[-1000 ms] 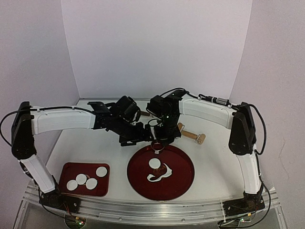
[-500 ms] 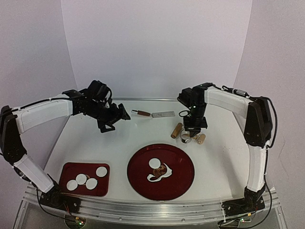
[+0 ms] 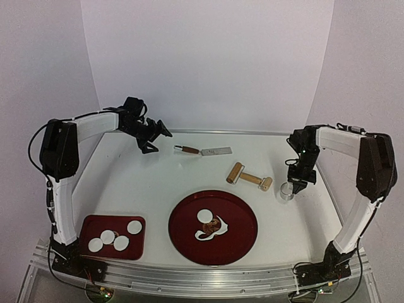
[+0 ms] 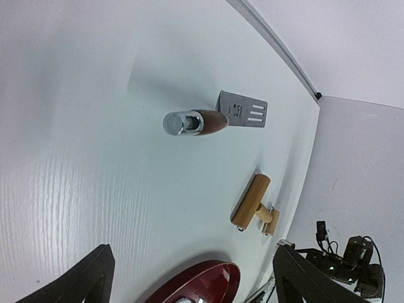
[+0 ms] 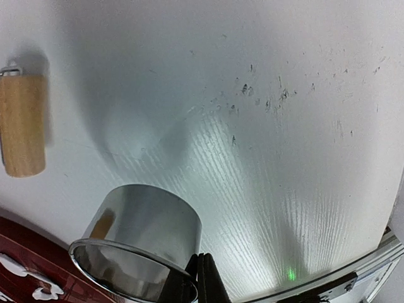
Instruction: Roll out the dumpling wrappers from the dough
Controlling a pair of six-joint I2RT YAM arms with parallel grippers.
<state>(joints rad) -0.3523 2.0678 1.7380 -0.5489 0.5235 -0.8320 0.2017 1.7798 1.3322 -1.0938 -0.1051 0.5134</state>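
White table (image 3: 126, 183) — left hand (image 3: 158, 140) apart; right hand (image 5: 202, 281) clamped on metal ring (image 5: 139, 240); spatula (image 4: 243, 112) stamp unreadable.

No legible text, label or number in any view. Spatula (image 4: 214, 118) blade carries one small dark mark, too small to read.

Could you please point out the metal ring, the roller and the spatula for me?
ring (image 5: 146, 221): right wrist view, on its outer wall.
roller (image 3: 235, 172): top view, on its wooden barrel.
spatula (image 4: 243, 112): left wrist view, on its metal blade.
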